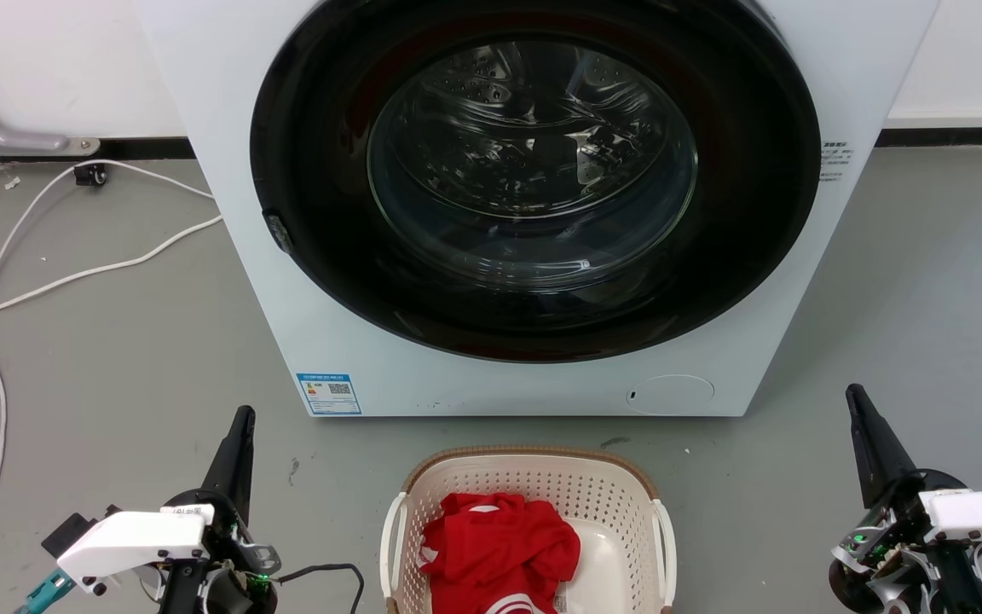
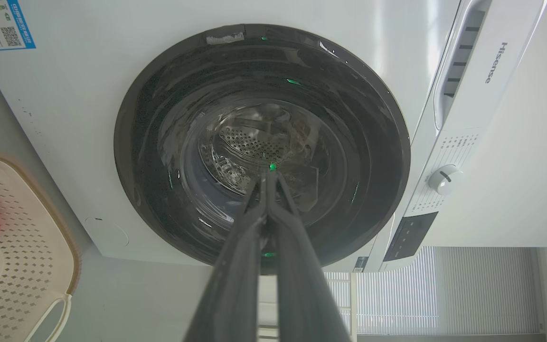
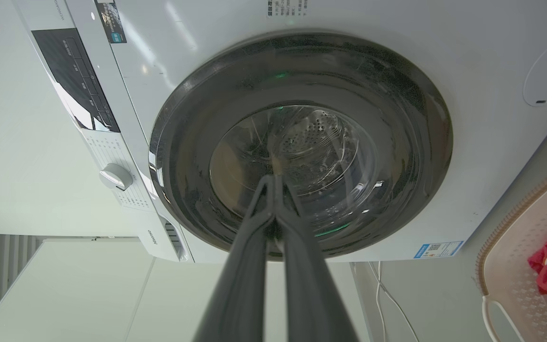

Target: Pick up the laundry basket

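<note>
Nothing is lifted yet: the laundry basket [image 1: 529, 450] sits on the floor [image 1: 116, 358] before the washing machine [image 1: 244, 213], between left jaws and right jaws, both pinched together, empty. Reach, grasp and lift remain.

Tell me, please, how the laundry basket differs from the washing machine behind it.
The laundry basket is far smaller than the washing machine. The basket is open on top and holds a red garment; the machine's round door faces forward and is shut. The basket's walls are perforated under a brown rim; the machine's body is smooth. Both are whitish and stand on the grey floor.
</note>
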Available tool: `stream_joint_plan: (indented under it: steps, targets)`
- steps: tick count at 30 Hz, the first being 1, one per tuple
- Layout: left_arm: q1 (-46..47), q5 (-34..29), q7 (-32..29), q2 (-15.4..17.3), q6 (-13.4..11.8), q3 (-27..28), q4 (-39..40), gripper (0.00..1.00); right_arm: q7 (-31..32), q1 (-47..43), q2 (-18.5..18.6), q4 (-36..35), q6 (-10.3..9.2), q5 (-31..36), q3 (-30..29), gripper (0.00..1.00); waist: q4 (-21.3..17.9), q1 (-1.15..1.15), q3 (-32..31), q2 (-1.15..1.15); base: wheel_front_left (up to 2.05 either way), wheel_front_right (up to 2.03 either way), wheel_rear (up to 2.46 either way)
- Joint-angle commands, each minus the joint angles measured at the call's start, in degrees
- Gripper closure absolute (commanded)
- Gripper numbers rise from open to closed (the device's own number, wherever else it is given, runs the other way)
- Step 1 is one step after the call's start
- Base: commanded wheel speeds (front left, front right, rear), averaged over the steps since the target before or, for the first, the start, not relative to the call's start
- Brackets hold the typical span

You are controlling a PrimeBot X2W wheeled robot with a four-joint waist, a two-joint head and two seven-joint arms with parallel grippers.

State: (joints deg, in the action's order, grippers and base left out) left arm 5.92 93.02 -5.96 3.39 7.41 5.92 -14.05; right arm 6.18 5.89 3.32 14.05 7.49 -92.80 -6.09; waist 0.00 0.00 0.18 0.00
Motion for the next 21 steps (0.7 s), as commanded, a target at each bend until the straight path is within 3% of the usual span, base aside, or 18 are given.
stream_joint_plan:
  steps: [1, 21]
  targets:
    - [0.6, -0.2, -0.3, -0.1, 0.3, 0.2, -0.1, 1.00, 0.2, 0.7, -0.2, 0.0, 0.00, 0.1, -0.1, 1.00, 0.0, 0.00, 0.0, 0.00, 0.00, 0.00, 0.00]
    - [0.7, -0.4, -0.4, -0.2, 0.3, 0.3, -0.1, 1.00, 0.3, 0.7, -0.3, 0.1, 0.00, 0.2, -0.2, 1.00, 0.0, 0.00, 0.0, 0.00, 0.00, 0.00, 0.00]
